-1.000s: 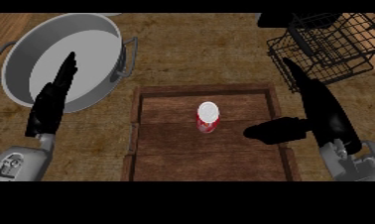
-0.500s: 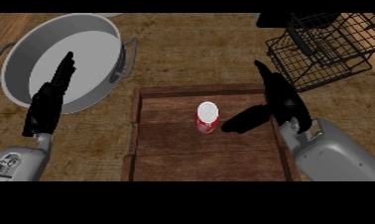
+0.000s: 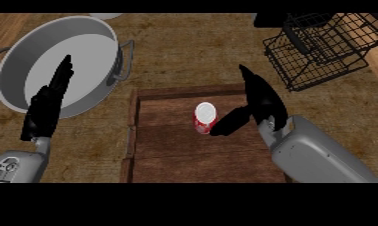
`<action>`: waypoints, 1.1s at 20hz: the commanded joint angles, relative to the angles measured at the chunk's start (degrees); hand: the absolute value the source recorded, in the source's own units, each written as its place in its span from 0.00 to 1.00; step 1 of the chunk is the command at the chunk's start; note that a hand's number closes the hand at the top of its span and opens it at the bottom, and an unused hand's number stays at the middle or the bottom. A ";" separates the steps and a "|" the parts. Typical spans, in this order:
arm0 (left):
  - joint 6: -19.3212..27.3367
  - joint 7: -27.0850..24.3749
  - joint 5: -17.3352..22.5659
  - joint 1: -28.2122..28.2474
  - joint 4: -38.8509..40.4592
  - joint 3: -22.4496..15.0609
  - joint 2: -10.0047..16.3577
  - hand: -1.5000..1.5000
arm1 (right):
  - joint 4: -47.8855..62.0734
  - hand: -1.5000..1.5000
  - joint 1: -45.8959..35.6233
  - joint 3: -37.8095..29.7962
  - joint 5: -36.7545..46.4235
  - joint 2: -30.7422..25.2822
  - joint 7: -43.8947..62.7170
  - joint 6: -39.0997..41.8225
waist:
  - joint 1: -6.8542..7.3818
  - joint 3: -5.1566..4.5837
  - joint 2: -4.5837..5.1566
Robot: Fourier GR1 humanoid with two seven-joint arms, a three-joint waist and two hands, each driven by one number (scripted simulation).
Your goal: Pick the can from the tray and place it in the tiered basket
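Right robot hand (image 3: 262, 104) beside can (image 3: 204, 118), mid-tray (image 3: 170, 162)

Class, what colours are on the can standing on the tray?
Red body, white top; can, head view.

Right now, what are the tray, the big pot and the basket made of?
The tray looks like wood: dark brown, matte, with grain and plank lines. The pot seems to be metal: smooth plain grey, thin rim, loop handle. The basket looks like black wire: an open grid you can see through.
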 commanded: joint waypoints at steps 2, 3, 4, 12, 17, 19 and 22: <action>-0.07 -1.10 -0.40 0.83 0.57 0.43 -0.12 0.50 | 3.16 0.00 -2.79 2.10 2.89 2.38 13.75 1.45 | -0.45 -0.03 -0.12; 0.40 -0.62 -0.73 0.78 -0.08 0.53 -0.06 0.50 | 3.56 0.00 -3.69 1.68 2.96 2.81 13.75 1.92 | -0.42 -0.01 -0.20; 0.25 -0.40 -0.20 1.96 -0.88 0.69 -0.19 0.50 | 4.89 0.00 -5.36 0.23 2.54 2.74 13.75 2.87 | 0.06 0.02 -0.15; -0.24 2.49 -0.75 -0.39 -2.29 1.15 0.53 0.50 | 8.05 0.00 -4.34 2.06 7.42 7.94 13.75 2.29 | -0.91 0.10 -0.30; 0.54 -0.01 -1.80 1.11 -0.87 0.40 -1.43 0.50 | 11.10 0.00 -3.26 0.99 8.20 10.69 13.74 2.42 | -0.67 0.15 0.08; 0.06 1.30 -1.52 0.70 -1.73 1.20 -0.30 0.50 | 12.34 0.00 -3.92 0.24 7.96 11.52 13.74 4.07 | -0.62 0.13 -0.06; -1.92 0.58 0.02 0.04 0.25 2.98 0.81 0.50 | 12.11 0.00 -2.09 0.90 10.53 13.99 13.74 1.42 | -1.18 0.08 -0.07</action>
